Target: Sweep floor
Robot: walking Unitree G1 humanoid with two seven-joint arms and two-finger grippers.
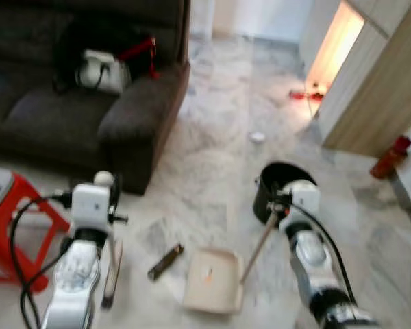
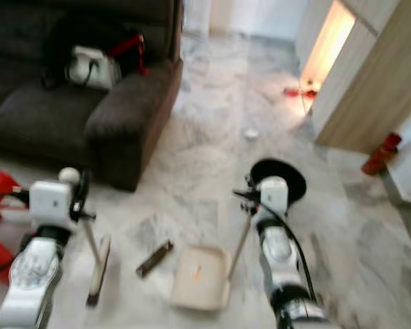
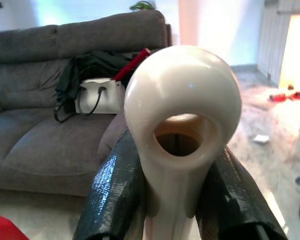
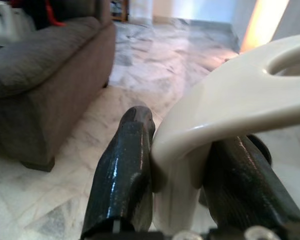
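sofa dark grey | dustpan cream | stool red

No text, label, brand, number or sign can be read anywhere in these views; the head views are too blurred for any lettering to be made out.

Glossy marble floor, matt cloth sofa

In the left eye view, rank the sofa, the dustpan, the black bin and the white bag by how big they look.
1. sofa
2. dustpan
3. black bin
4. white bag

Dustpan and bin look close in size; the dustpan lies nearer the camera, so that order is unsure.
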